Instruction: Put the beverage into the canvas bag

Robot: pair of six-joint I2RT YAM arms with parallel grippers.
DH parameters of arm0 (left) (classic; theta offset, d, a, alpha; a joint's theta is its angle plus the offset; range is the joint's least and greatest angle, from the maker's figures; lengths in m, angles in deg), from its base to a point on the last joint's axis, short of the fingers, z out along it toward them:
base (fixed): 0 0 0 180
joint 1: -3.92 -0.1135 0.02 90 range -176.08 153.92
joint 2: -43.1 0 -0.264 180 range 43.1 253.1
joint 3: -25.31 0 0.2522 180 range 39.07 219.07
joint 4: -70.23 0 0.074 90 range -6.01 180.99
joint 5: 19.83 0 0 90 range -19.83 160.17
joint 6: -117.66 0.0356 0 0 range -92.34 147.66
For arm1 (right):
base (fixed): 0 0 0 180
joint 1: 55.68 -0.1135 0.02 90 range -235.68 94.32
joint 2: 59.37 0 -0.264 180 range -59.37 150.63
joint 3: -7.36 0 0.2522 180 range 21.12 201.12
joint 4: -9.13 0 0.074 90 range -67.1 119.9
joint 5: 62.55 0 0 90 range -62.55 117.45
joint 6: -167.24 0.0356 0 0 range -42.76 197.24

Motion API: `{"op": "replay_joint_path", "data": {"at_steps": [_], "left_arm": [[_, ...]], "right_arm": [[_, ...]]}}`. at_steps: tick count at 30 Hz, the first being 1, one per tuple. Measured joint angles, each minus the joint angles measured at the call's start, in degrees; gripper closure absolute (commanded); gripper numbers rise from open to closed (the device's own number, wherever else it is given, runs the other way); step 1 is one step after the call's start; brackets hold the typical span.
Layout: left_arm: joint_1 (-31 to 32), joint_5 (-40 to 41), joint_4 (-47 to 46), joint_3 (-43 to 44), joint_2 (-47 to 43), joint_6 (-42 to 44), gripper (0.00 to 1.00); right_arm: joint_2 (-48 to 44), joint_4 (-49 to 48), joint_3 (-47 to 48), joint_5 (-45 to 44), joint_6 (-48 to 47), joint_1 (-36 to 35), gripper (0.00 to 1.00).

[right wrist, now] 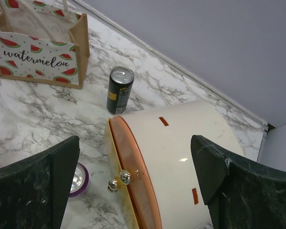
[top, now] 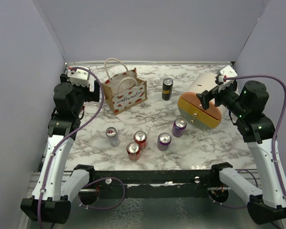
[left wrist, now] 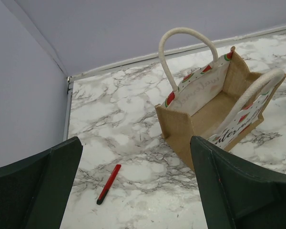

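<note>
Both claws are seen spread wide, with nothing held between the fingers. The left gripper [left wrist: 136,157] is held above the table to the left of the canvas bag [top: 126,93]. The right gripper [right wrist: 136,160] is held well to the bag's right, over the domed container [top: 200,108].

The marble table [top: 148,114] is closed in by pale walls at the back and at both sides. The domed container, cream-bodied with a peach and yellow end and two metal clasp balls, is laid on its side well to the right of the bag. The bag is stood upright towards the back left of the table. Its mouth is open, its white rope handles are raised, and its lettered watermelon panel is turned towards the arms.

A black can [top: 167,88] is stood upright just to the right of the bag, between it and the container. Five more cans are set upright in front of the bag, nearer the arm bases:
- a silver can [top: 112,136], straight in front of the bag
- two red cans [top: 137,145], close together and a little to the right
- two purple cans [top: 171,134], further right again

A thin red object [left wrist: 108,183], probably a pen, is seen lying flat on the marble to the left of the bag.
</note>
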Motion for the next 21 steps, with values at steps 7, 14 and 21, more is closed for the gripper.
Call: {"op": "replay_joint_path", "data": {"at_steps": [7,14,21], "left_arm": [[0.0,0.0,-0.4,-0.4,0.0,0.0,0.01],[0.0,0.0,-0.6,-0.7,0.0,0.0,0.01],[0.0,-0.1,-0.6,-0.8,-0.1,-0.7,0.01]], "right_arm": [[0.1,0.0,-0.3,0.9,-0.2,0.0,0.00],[0.1,0.1,-0.5,1.0,-0.2,0.0,0.00],[0.1,0.2,-0.6,1.3,-0.3,0.0,0.00]]}}
